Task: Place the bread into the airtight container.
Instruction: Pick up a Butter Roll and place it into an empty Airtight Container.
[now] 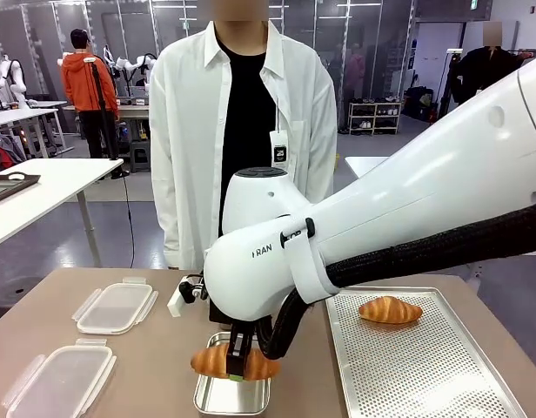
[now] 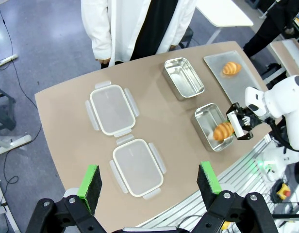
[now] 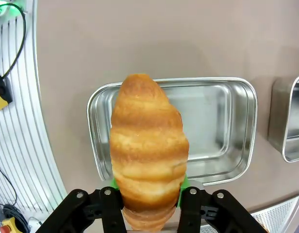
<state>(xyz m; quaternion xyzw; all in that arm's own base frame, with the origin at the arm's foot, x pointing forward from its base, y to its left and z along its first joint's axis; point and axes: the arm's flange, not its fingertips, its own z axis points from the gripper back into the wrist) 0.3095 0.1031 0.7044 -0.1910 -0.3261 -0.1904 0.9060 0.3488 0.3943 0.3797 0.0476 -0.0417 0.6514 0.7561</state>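
The right hand [image 3: 149,187] is clamped on the bread [image 3: 148,145], seemingly just above the near metal container [image 3: 222,126]. The left hand [image 2: 148,180] hangs with fingers apart, high over the tabletop [image 2: 67,107]. Lower the bread centred and lengthwise before letting go.

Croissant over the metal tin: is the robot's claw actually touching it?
Touching. In the right wrist view the right gripper clamps the croissant, with its green pads pressed against both sides.
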